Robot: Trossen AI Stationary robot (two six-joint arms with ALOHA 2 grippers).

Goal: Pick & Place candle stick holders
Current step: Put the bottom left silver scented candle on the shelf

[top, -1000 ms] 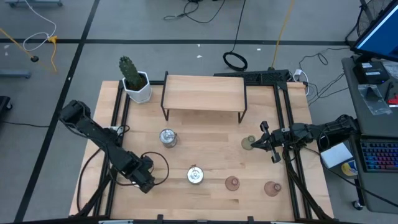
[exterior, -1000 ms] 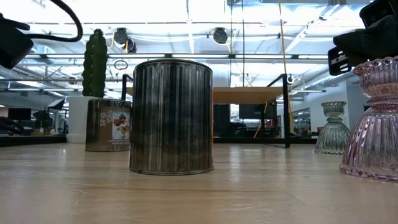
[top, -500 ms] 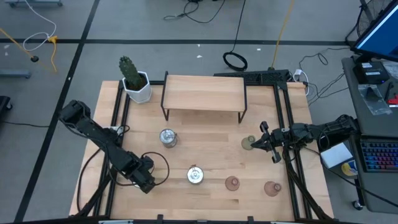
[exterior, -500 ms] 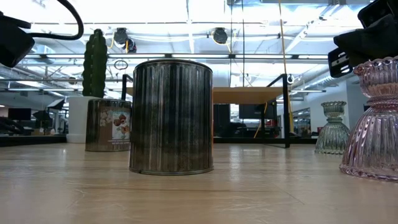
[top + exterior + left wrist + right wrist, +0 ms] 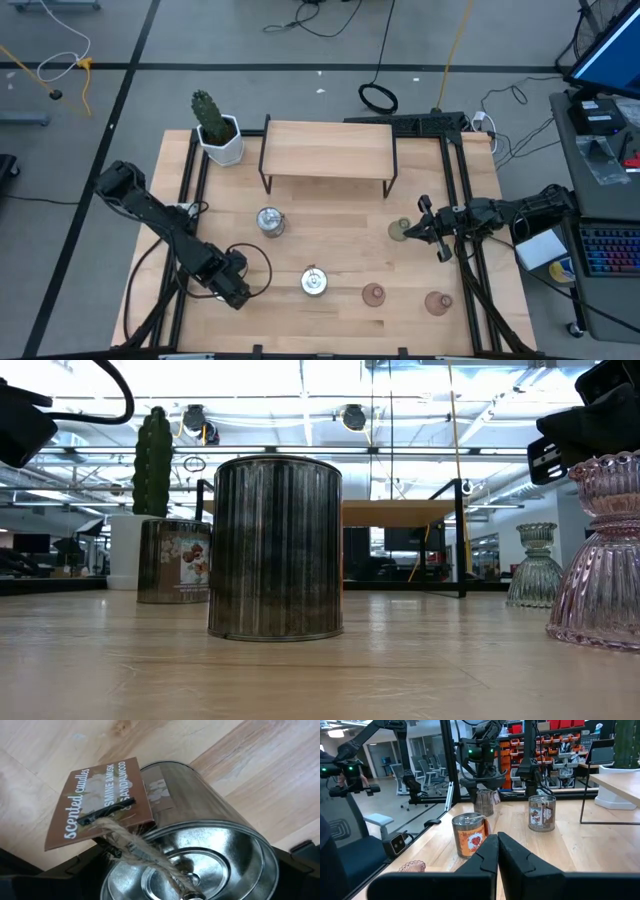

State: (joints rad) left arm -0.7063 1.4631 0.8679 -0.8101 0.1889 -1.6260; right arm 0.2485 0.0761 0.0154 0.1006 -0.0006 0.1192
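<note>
My left gripper (image 5: 234, 288) stands near the table's front left, pointing down over a silvery round holder (image 5: 200, 820) with a lid, a twine loop and a brown tag (image 5: 100, 802). The high view hides that holder under the gripper; the right wrist view shows it upright on the table (image 5: 485, 803). Two more silvery holders (image 5: 270, 221) (image 5: 314, 283), two pink ones (image 5: 373, 294) (image 5: 437, 301) and a pale green one (image 5: 400, 230) stand on the table. My right gripper (image 5: 422, 228) is shut, level, beside the green one. My left gripper comes from above, pointing down, with one finger (image 5: 60, 880) on each side of the silvery holder's round wall at the lid's rim (image 5: 272, 862). No gap shows between fingers and wall. The holder stands upright with its base on the table.
A white-potted cactus (image 5: 215, 125) stands at the far left, and a low wooden shelf on black legs (image 5: 328, 150) at the far middle. Black rails (image 5: 468, 280) run along the table's left and right sides. Bare wood lies between the holders.
</note>
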